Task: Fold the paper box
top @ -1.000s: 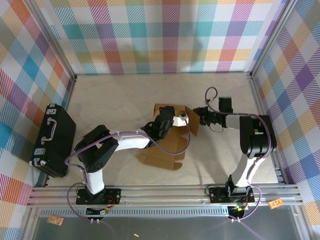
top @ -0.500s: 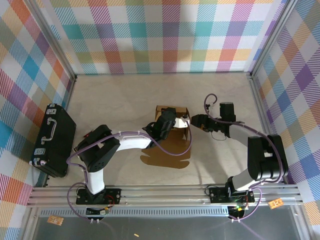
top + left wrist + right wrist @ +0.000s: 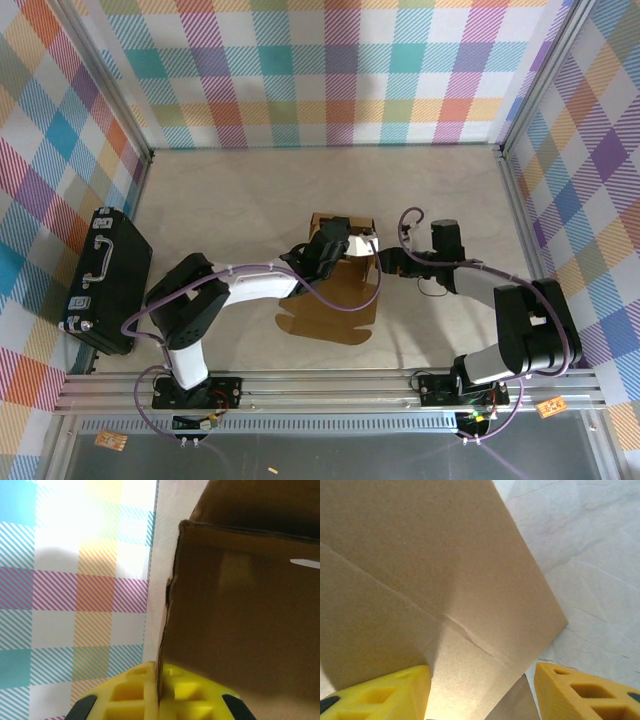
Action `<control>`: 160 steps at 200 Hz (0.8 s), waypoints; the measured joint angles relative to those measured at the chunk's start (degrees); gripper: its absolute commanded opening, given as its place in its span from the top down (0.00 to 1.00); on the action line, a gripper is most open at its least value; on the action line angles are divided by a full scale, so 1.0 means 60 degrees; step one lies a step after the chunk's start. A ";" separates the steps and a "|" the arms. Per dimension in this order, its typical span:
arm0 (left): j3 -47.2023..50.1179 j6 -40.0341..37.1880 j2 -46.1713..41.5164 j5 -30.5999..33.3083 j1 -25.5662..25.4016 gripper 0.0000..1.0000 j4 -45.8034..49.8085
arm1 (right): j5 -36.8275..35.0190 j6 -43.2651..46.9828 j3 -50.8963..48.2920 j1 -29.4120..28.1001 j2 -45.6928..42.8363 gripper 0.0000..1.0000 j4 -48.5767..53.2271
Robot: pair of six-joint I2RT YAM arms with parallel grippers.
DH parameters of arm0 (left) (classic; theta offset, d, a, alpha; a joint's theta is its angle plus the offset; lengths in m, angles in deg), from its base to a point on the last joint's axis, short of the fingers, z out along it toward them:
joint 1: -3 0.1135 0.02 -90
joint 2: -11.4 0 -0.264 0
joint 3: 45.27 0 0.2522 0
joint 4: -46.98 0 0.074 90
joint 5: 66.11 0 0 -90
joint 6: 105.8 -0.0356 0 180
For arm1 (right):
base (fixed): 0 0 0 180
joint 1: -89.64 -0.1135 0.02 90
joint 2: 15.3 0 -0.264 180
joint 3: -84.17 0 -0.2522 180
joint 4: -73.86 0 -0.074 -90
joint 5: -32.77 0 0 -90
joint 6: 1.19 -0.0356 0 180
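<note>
The brown paper box (image 3: 335,295) lies partly folded at mid-table, its back wall raised and a scalloped flap flat toward the near edge. My left gripper (image 3: 337,243) is shut on the raised wall. In the left wrist view its yellow fingers (image 3: 130,700) pinch the thin edge of the cardboard (image 3: 240,620) between them. My right gripper (image 3: 386,262) is open at the box's right side. In the right wrist view a creased cardboard panel (image 3: 435,565) fills the space ahead of its spread yellow fingers (image 3: 380,692), and pale table shows to the right.
A black hard case (image 3: 105,280) with a handle lies at the table's left edge. Plaid walls enclose the back and sides. The aluminium rail (image 3: 330,385) with both arm bases runs along the near edge.
My right gripper has moved toward the near edge at the box's right side, and the right flap that stuck out now stands in against the box. The left gripper keeps its hold.
</note>
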 measured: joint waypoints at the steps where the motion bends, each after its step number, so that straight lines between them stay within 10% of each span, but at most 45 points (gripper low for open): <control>1: 0.0004 0.0015 -0.0011 -0.0004 0.0000 1.00 0.0018 | 0.0000 0.0004 -0.0004 -0.0015 0.0000 0.40 -0.0007; 109: 0.0004 0.1847 -0.0557 -0.0532 0.0007 1.00 0.1045 | -0.0554 0.0550 -0.1348 -0.0980 -0.0208 0.32 -0.2987; 160: 0.0000 0.1891 -0.0557 -0.0572 0.0011 1.00 0.1082 | -0.2182 0.0976 -0.1555 -0.1606 -0.0769 0.49 -0.3668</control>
